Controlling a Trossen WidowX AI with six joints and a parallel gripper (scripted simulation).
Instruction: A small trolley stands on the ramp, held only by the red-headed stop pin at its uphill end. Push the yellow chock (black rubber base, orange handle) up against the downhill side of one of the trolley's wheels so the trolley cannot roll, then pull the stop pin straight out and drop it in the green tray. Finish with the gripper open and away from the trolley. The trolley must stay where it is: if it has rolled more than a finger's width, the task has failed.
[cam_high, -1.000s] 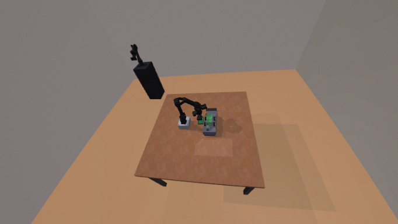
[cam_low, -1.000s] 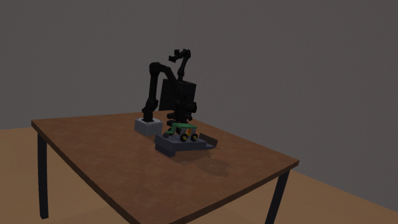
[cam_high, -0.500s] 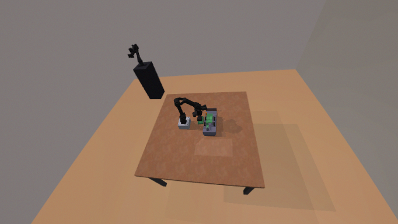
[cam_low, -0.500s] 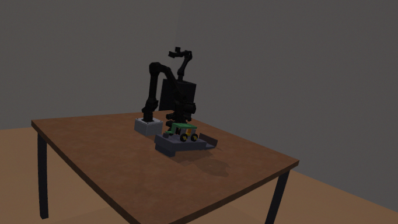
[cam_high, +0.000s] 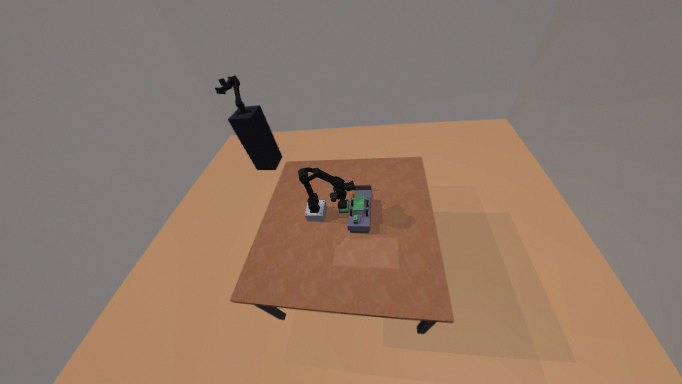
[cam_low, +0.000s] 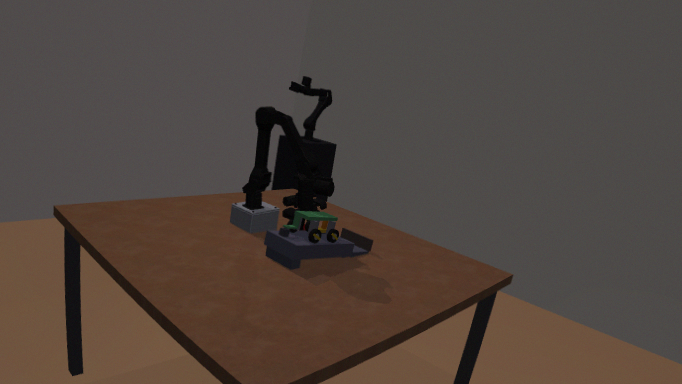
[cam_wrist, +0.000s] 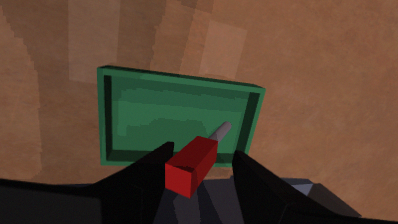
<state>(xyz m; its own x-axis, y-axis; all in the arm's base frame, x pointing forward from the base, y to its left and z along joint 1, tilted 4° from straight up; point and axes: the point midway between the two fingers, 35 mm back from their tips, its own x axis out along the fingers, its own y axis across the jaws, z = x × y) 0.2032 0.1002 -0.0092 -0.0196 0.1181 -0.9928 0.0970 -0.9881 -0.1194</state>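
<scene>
My gripper is open over the green tray. The stop pin's red head lies between the spread fingers, nearer the left one, and its grey shaft points into the tray's right part. Whether the pin touches the tray or a finger cannot be told. The green trolley stands on the grey ramp. The chock's orange handle shows near the trolley's downhill wheel on the arm's side; wheel contact is hidden.
The dark end wall stands at the ramp's low end. The ramp and trolley are right beside the tray. The arm's pale base block is on the tray's other side. A second arm stands on a black pedestal beyond the table.
</scene>
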